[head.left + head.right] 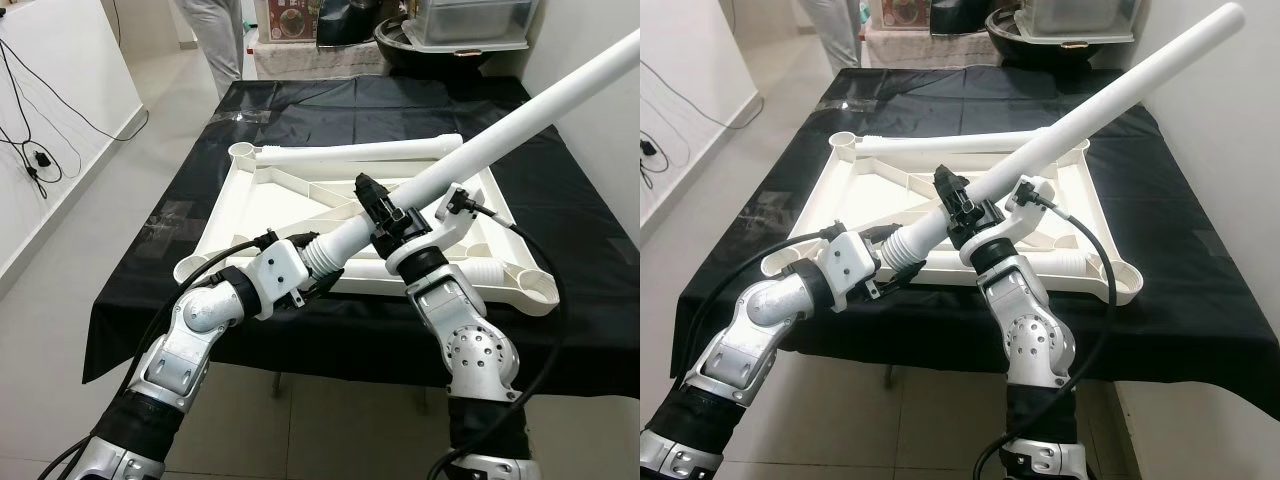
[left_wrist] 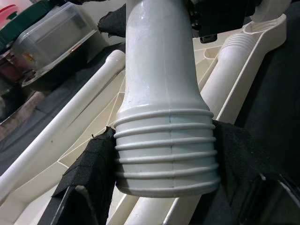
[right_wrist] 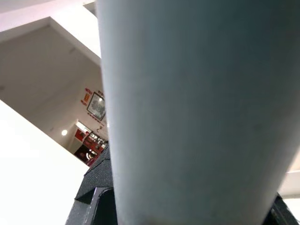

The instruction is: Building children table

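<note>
White ribbed-end table leg [image 1: 470, 155], tilted, pinched by left pincer [image 1: 318, 268] and right pincer [image 1: 385, 215] above upturned tabletop [image 1: 262, 205] on black-draped counter [image 1: 580, 210].

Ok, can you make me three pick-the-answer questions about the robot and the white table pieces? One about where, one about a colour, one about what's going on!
1. Where is the tabletop?
A. upside down on the black cloth
B. on the floor
C. leaning on the wall

2. What colour is the cloth?
A. red
B. black
C. yellow

3. What is happening with the leg?
A. it lies flat in the tabletop
B. both tools hold it tilted up
C. it stands in a corner socket

Answers:
1 A, its ribbed underside faces up on the cloth.
2 B, the cloth is black.
3 B, the left tool grips the ribbed end, the right tool clamps further up, and the far end points up to the right.
</note>
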Available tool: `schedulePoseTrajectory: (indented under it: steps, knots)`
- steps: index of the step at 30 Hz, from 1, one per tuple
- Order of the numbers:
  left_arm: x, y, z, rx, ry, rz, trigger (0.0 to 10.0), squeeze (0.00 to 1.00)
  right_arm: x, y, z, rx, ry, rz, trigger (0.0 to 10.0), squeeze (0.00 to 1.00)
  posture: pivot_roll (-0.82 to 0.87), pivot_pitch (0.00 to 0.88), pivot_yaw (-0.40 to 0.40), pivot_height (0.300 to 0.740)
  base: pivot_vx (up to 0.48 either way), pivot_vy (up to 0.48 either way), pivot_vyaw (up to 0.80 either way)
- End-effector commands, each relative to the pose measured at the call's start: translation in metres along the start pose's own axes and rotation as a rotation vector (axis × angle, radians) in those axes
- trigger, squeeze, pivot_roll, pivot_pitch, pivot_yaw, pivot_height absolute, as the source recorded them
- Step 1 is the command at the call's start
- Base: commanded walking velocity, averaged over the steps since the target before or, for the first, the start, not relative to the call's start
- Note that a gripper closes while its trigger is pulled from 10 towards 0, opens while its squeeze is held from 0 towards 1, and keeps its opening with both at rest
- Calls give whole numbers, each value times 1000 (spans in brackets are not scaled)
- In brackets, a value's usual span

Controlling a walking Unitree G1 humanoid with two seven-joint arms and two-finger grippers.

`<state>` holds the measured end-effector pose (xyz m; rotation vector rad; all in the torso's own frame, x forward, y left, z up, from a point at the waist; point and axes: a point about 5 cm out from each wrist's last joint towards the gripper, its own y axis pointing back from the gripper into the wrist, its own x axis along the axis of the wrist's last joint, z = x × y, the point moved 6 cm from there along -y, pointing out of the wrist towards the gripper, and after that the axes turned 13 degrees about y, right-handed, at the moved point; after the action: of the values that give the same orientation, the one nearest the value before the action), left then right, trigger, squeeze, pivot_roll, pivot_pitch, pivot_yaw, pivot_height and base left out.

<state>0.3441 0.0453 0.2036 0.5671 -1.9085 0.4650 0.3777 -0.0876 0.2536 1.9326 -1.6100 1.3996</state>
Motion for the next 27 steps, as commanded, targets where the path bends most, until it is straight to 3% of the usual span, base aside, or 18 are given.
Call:
schedulePoseTrajectory:
  steps: [1,2,4,5,6,7,18,19,20,21,27]
  knots:
    - [-14,5,13,-65,1,-58,10000,0,8,-5,-8,31,25,27,10000,0,67,94,10,740,0,0,0]
    - [-14,5,13,-66,1,-58,10000,0,8,-5,-8,33,26,28,10000,1000,67,94,10,740,0,0,0]
    - [-14,5,13,-66,1,-57,10000,0,8,-5,-9,37,28,26,10000,1000,67,94,9,740,0,0,0]
    - [-14,5,13,-67,-1,-56,10000,0,8,-6,-9,37,30,24,10000,478,67,94,11,740,0,0,0]
    - [-14,5,13,-67,-1,-56,10000,0,8,-6,-9,37,30,24,10000,478,67,94,11,740,0,0,0]
    - [-14,5,13,-67,-3,-56,10000,0,7,-6,-10,38,32,22,10000,0,67,94,10,740,0,0,0]
    - [-14,7,16,-83,-8,-60,10000,0,5,-7,-12,54,26,11,10000,0,72,93,9,740,0,0,0]
    - [-14,7,16,-85,-9,-59,10000,0,4,-6,-12,56,23,9,6196,0,70,94,10,740,0,0,0]
    - [-14,7,16,-85,-9,-59,10000,0,4,-6,-12,56,23,9,6196,0,70,94,10,740,0,0,0]
    - [-13,7,17,-86,-8,-58,10000,0,3,-6,-13,60,20,6,0,0,71,92,11,740,0,0,0]
    - [-13,7,19,-93,-6,-57,10000,0,0,-5,-15,59,14,3,0,0,69,94,11,740,0,0,0]
